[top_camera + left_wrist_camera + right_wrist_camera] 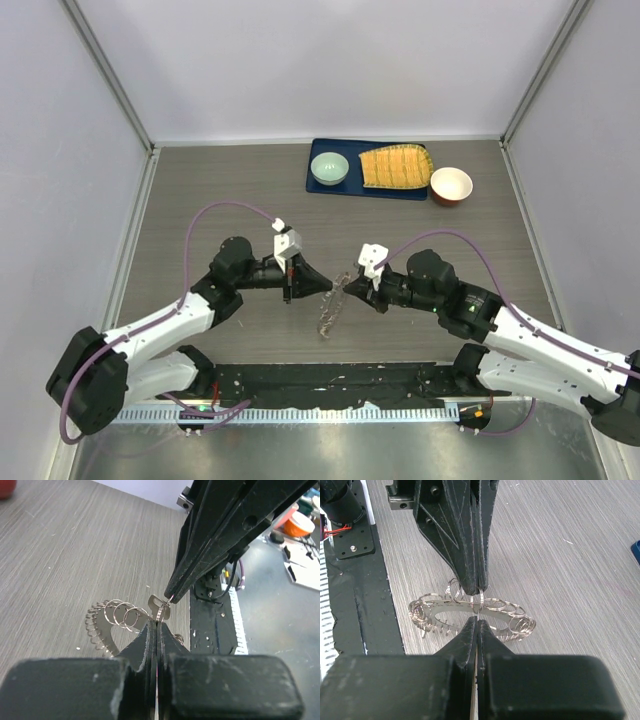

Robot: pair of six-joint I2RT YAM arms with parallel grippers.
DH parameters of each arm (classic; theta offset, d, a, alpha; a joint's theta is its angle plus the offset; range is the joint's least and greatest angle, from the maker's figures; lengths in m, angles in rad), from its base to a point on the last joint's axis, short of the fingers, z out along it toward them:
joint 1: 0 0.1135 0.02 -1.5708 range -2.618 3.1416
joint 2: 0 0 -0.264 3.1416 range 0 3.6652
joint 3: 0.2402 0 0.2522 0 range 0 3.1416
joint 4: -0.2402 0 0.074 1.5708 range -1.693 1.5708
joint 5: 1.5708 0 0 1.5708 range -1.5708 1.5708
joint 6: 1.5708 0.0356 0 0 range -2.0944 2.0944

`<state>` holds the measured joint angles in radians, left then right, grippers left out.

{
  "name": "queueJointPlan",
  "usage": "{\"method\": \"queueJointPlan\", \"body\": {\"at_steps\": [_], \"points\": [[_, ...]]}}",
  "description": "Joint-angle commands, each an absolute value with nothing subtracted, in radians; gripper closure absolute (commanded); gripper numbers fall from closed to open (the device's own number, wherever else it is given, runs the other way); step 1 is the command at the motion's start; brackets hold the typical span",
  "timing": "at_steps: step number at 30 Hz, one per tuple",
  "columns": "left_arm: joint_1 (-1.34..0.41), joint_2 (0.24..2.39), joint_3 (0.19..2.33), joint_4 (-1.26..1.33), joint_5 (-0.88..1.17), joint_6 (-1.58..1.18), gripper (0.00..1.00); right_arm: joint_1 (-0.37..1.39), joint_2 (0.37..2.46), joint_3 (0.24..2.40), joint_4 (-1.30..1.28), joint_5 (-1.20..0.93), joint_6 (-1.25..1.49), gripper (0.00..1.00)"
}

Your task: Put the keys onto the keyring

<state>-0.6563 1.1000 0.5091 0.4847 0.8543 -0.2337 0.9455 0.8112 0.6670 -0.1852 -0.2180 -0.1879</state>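
Both pincers meet tip to tip over the middle of the worktop [220, 180], apparently so one can steady the ring while the other works on it. The left pincer [157, 626] is clamped tight on a thin wire loop of the keyring [156, 605], held up toward the other arm's tip. The right pincer [477, 622] is closed on a thin wire loop at the edge of the keyring [447, 605], likely to fix that loop in place. The keyring hangs from the tips, well clear of the worktop. No key is in view. No brand, label or readable writing shows in any view.
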Motion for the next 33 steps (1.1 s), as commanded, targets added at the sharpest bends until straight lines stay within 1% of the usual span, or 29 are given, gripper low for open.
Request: {"method": "queueJointPlan", "body": {"at_steps": [1,9,19,24,31,33], "points": [[-0.65,1.043,0.482,0.647,0.713,-0.359,1.0,0.942,0.79,0.683,-0.21,-0.192,-0.175,0.99],[-0.732,1.045,0.462,0.745,0.594,-0.4,1.0,0.945,0.804,0.646,-0.137,-0.229,-0.138,0.99],[-0.816,1.072,0.451,0.864,0.519,-0.419,1.0,0.951,0.808,0.617,-0.049,-0.229,-0.111,0.99],[-0.824,1.081,0.436,0.87,0.511,-0.422,1.0,0.951,0.778,0.609,-0.04,-0.178,-0.112,0.99],[-0.822,1.017,0.35,0.85,0.46,-0.42,1.0,0.951,0.736,0.632,-0.09,-0.115,-0.133,0.99],[-0.822,0.997,0.335,0.819,0.451,-0.416,0.96,0.951,0.729,0.637,-0.094,-0.11,-0.137,0.99]]}}
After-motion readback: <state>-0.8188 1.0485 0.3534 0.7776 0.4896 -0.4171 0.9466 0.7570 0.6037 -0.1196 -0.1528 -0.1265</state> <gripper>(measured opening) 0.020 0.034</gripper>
